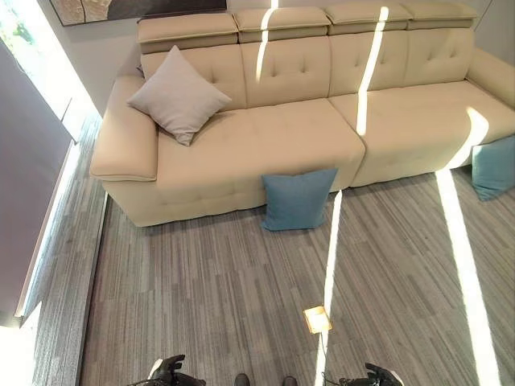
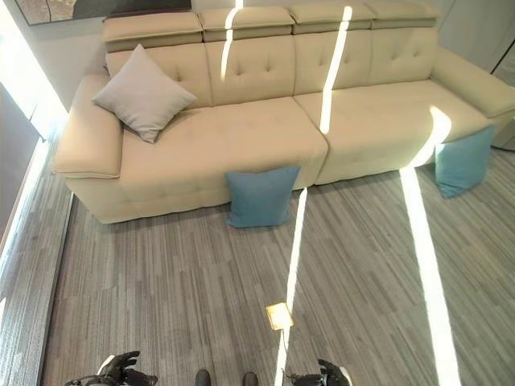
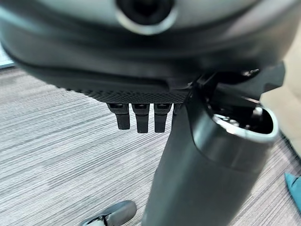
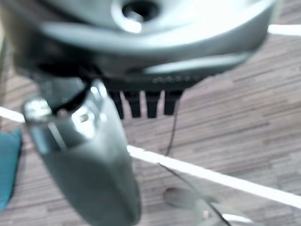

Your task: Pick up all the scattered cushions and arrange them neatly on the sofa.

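Right now I'm standing well back from the sofa (image 1: 265,145), with both arms hanging low. My left robot hand (image 1: 167,371) shows at the bottom edge of the head view; in its wrist view the fingers (image 3: 137,118) hang straight down, relaxed and spread apart, holding nothing. My right robot hand (image 2: 328,373) is the same story: fingers (image 4: 141,104) straight in a row over bare floor (image 1: 225,297), empty. I judge that's simply a resting pose, since nothing is within reach yet.

One grey cushion (image 1: 179,94) already sits on the sofa, propped on a corner against the backrest near the left armrest, so it leans there like a diamond. It looks plump and soft. A blue cushion (image 1: 297,199) stands on the floor, leaning against the front of the sofa's middle seat; that upright lean should make its top edge easy to catch. A second blue cushion (image 2: 462,160) leans on the floor against the sofa's front near its right end, just right of a sun stripe.

A small bright plate (image 1: 317,319) lies in the floor between me and the sofa.
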{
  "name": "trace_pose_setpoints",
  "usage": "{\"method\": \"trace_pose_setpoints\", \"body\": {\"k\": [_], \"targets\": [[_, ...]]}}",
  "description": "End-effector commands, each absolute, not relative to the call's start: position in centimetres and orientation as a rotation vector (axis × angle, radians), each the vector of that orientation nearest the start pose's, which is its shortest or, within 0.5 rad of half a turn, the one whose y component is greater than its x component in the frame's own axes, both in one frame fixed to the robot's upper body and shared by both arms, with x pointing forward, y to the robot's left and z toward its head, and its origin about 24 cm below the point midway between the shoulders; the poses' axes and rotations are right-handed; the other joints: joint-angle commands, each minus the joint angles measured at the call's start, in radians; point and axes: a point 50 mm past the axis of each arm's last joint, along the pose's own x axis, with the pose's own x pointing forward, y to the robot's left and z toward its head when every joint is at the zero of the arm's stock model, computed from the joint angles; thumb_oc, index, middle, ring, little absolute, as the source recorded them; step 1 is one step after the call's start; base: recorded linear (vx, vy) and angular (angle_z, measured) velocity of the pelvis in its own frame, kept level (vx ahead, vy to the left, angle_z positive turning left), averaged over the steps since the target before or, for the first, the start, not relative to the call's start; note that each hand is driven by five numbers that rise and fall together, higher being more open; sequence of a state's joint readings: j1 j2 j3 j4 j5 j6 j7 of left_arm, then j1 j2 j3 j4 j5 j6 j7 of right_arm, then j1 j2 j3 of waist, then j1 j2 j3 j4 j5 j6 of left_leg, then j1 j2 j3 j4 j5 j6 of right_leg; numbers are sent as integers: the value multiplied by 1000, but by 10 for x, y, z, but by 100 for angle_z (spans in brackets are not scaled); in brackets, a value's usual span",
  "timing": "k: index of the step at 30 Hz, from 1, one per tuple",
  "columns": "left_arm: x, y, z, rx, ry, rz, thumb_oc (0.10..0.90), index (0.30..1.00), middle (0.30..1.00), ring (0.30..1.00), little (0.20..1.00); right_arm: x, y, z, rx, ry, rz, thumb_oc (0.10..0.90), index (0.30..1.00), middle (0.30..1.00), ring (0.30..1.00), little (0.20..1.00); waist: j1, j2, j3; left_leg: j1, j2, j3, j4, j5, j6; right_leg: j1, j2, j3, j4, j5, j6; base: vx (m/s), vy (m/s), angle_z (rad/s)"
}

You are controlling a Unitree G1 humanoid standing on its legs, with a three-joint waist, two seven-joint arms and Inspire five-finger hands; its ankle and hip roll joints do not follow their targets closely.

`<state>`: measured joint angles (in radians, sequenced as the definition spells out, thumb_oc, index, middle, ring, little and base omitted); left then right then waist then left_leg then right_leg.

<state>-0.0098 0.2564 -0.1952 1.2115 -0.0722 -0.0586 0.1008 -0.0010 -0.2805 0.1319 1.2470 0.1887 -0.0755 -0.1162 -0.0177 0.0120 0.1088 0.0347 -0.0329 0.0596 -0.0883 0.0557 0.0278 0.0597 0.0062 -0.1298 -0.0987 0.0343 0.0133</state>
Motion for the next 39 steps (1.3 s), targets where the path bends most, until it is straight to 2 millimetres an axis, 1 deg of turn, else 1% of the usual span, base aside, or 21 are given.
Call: {"method": "trace_pose_setpoints", "body": {"k": [1, 10, 15, 19, 20, 23, 24, 25, 28, 29, 31, 32, 33, 35, 38, 39], "targets": [[109, 239, -155, 398, 1135, 110, 800, 900, 900, 900, 900, 96, -259, -153, -320, 1141, -254, 800, 900, 900, 900, 900, 6, -24, -25, 15, 25, -19, 1, -57, -59, -35, -63, 7, 11, 4, 111, 0, 0, 0], [113, 240, -154, 404, 1125, 124, 800, 900, 900, 900, 900, 102, -258, -151, -339, 1126, -239, 800, 900, 900, 900, 900, 8, -27, -20, 27, 29, -24, 1, -62, -60, -21, -57, 1, 11, -7, 105, 7, -15, 1], [122, 240, -151, 439, 1095, 99, 800, 900, 900, 900, 900, 109, -261, -148, -356, 1106, -229, 800, 900, 900, 900, 900, 3, -28, -10, 35, 38, -26, 1, -63, -62, -14, -52, -2, 11, -15, 97, 11, -43, 2], [131, 241, -148, 470, 1069, 77, 800, 900, 900, 900, 900, 115, -262, -146, -358, 1083, -229, 800, 900, 900, 900, 900, -2, -28, 7, 38, 47, -27, 2, -56, -66, -15, -41, -3, 17, -22, 83, 4, -56, 3], [132, 241, -147, 470, 1064, 77, 800, 900, 900, 900, 900, 116, -262, -146, -356, 1081, -231, 800, 900, 900, 900, 900, -3, -30, 12, 36, 49, -28, 15, -58, -67, -15, -40, -3, 24, -26, 79, -9, -65, 3], [138, 240, -145, 471, 1044, 74, 800, 900, 900, 900, 900, 118, -263, -145, -358, 1071, -233, 800, 900, 900, 900, 900, -4, -43, 38, -24, 51, -35, 124, -84, -73, -27, -38, -2, 50, -43, 60, -27, -74, 14], [142, 239, -144, 473, 1033, 69, 800, 900, 900, 900, 900, 119, -264, -144, -367, 1069, -231, 800, 900, 900, 900, 900, 1, -52, 53, -62, 43, -36, 196, -96, -78, -31, -40, -4, 61, -49, 51, -4, -63, 30], [142, 239, -144, 473, 1032, 69, 800, 900, 900, 900, 900, 119, -264, -144, -367, 1069, -231, 800, 900, 900, 900, 900, 0, -52, 52, -65, 43, -37, 199, -97, -78, -32, -40, -4, 61, -49, 51, -3, -54, 29], [146, 236, -143, 472, 1018, 63, 800, 900, 900, 900, 900, 119, -267, -143, -379, 1071, -236, 800, 900, 900, 900, 900, 1, -59, 66, -126, 35, -31, 281, -85, -87, -37, -49, -21, 71, -58, 45, 32, -13, 19], [147, 235, -143, 473, 1016, 61, 800, 900, 900, 900, 900, 117, -268, -143, -381, 1074, -238, 800, 900, 900, 900, 900, 0, -60, 66, -139, 40, -16, 279, -85, -84, -36, -53, -29, 75, -66, 44, 82, 36, 18], [146, 234, -143, 476, 1019, 55, 800, 900, 900, 900, 900, 115, -271, -143, -386, 1082, -244, 800, 900, 900, 900, 900, -1, -58, 61, -156, 47, 20, 238, -78, -75, -34, -59, -49, 80, -76, 45, 119, 78, 37], [145, 235, -144, 491, 1022, 49, 800, 900, 900, 900, 900, 113, -272, -143, -396, 1087, -244, 800, 900, 900, 900, 900, -2, -63, 63, -218, 55, 69, 236, -51, -68, -31, -66, -66, 86, -90, 43, 154, 112, 68], [143, 235, -144, 486, 1029, 46, 800, 900, 900, 900, 900, 113, -271, -144, -396, 1092, -238, 800, 900, 900, 900, 900, -2, -56, 57, -206, 58, 85, 211, -53, -64, -38, -59, -65, 94, -95, 41, 118, 87, 64], [142, 236, -144, 485, 1032, 55, 800, 900, 900, 900, 900, 113, -269, -144, -397, 1092, -233, 800, 900, 900, 900, 900, 0, -58, 55, -197, 58, 86, 201, -49, -64, -38, -56, -59, 99, -98, 42, 118, 71, 32], [137, 237, -146, 470, 1046, 68, 800, 900, 900, 900, 900, 115, -263, -145, -412, 1090, -201, 800, 900, 900, 900, 900, 6, -57, 44, -172, 36, 62, 174, -58, -49, -26, -58, -50, 107, -105, 51, 207, 158, -8], [135, 238, -147, 462, 1055, 79, 800, 900, 900, 900, 900, 120, -258, -145, -419, 1076, -174, 800, 900, 900, 900, 900, 17, -61, 36, -155, 24, 65, 159, -72, -33, -18, -70, -42, 115, -106, 66, 207, 170, -20]]}}
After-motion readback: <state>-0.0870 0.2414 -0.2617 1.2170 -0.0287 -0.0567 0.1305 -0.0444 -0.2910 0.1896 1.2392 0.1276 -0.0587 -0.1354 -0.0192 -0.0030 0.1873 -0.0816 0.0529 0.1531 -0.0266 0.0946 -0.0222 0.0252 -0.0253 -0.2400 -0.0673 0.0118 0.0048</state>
